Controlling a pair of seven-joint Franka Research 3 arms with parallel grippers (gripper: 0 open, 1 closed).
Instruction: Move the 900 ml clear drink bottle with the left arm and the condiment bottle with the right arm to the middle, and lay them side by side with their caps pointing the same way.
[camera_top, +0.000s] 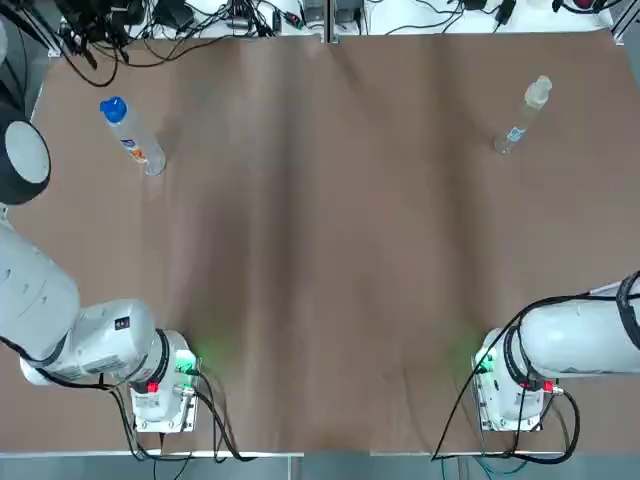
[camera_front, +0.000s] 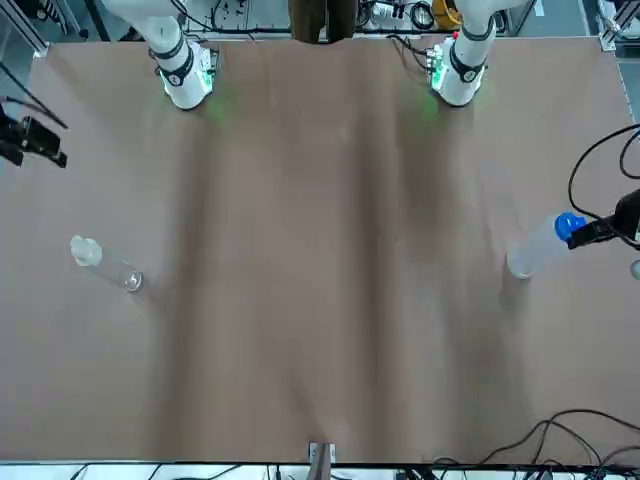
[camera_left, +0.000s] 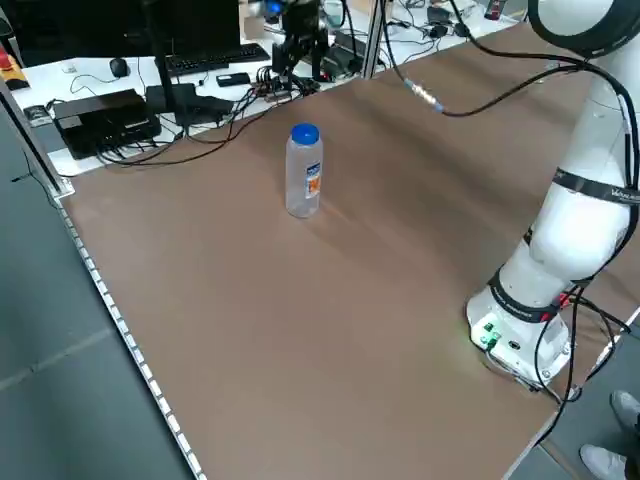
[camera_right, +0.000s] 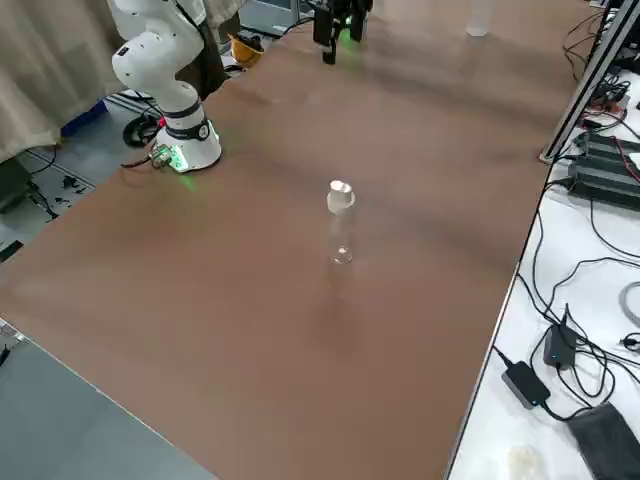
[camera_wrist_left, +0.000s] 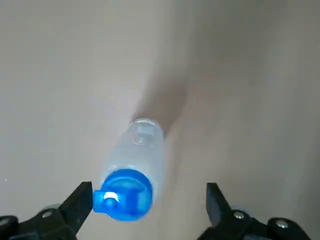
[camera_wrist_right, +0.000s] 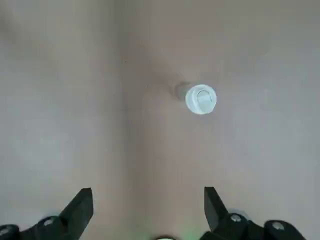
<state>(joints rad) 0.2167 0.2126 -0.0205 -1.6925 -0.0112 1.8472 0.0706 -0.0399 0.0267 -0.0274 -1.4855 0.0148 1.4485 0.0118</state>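
Top view | drink bottle, condiment bottle upright, neither at middle yet | left claw, right claw spread wide, empty

Middle of table bare, open passage across full width. Drink bottle upright far left, condiment bottle upright far right, well apart. Cables tangle beyond far edge.

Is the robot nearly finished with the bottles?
Nothing is done yet. The drink bottle and condiment bottle stand upright, far apart. The open left tool hovers over the drink bottle; the open right tool looks down on the other. Grabbing, moving and laying down are left.
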